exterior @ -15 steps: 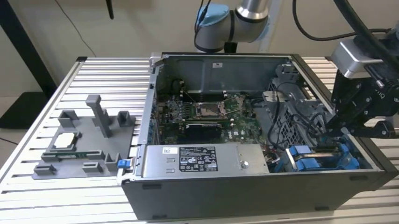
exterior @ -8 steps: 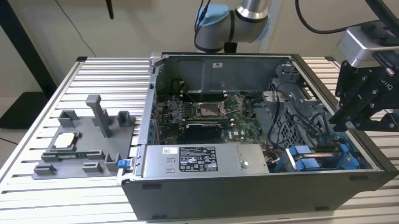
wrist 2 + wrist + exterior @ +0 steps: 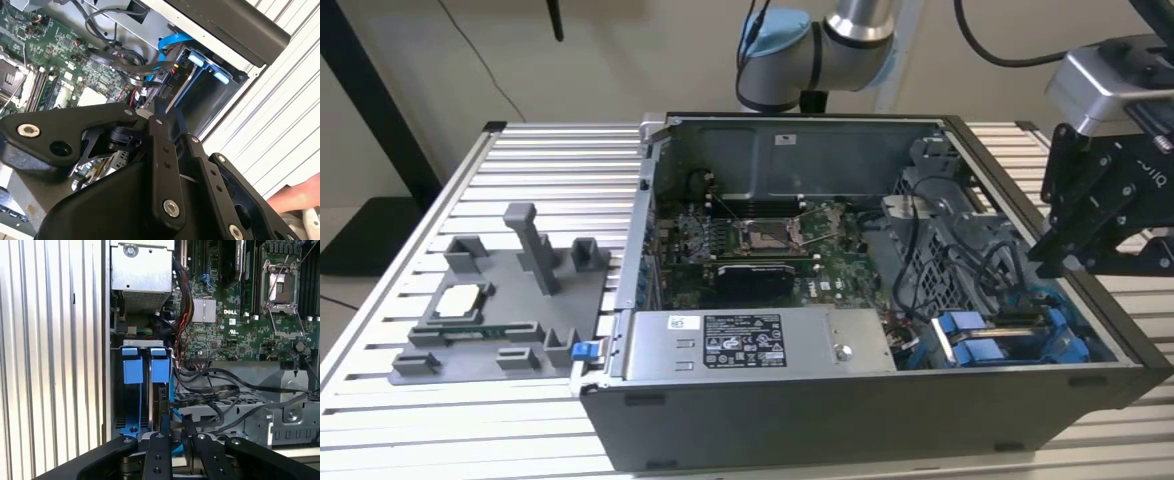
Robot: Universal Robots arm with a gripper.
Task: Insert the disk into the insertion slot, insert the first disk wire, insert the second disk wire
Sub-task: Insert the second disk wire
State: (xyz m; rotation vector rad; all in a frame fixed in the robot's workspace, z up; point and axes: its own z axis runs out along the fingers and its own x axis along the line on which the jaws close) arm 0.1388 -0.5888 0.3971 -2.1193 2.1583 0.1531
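Gripper [image 3: 172, 437], fingers open with nothing visibly held between them, poised just above the slot [image 3: 142, 390], where the blue-framed disk [image 3: 161, 395] stands edge-on beside cables [image 3: 210, 390].

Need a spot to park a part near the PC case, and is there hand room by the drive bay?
Free: ribbed table top between the grey parts tray and the table's far edge, beside the case. Crowded: the drive bay corner, packed with black cables, blue tabs, and the gripper over it.
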